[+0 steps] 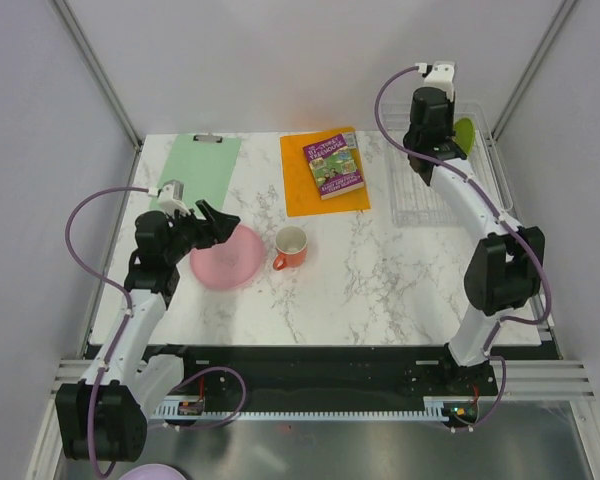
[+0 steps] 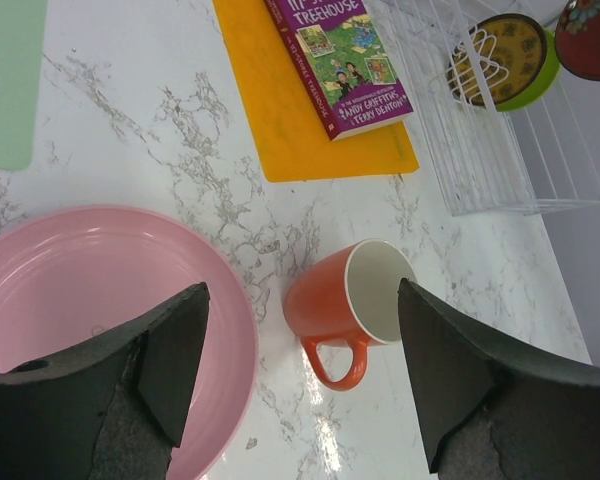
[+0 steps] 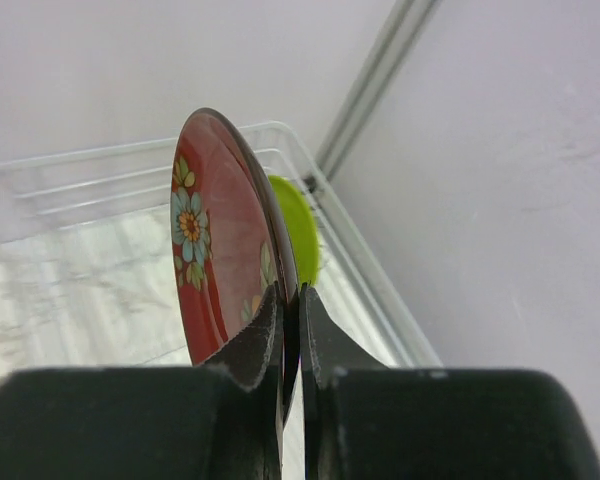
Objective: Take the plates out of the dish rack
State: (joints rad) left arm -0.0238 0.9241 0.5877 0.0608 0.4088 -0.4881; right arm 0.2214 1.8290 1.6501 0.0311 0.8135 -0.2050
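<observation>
The pink plate (image 1: 227,258) lies flat on the table at the left; it also shows in the left wrist view (image 2: 80,290). My left gripper (image 1: 216,220) (image 2: 300,290) is open and empty above the plate's right rim and the mug. My right gripper (image 1: 435,150) (image 3: 290,300) is shut on the rim of the dark red patterned plate (image 3: 215,240) (image 2: 588,38) and holds it upright above the clear dish rack (image 1: 430,190) (image 3: 80,180). The lime green plate (image 1: 464,133) (image 3: 298,235) and the brown-and-yellow plate (image 2: 505,55) stand in the rack's far end.
An orange-and-white mug (image 1: 291,245) (image 2: 355,300) stands just right of the pink plate. A book (image 1: 333,164) lies on an orange mat (image 1: 315,195) at the back middle. A green clipboard (image 1: 198,165) lies at the back left. A wall runs close beside the rack on the right.
</observation>
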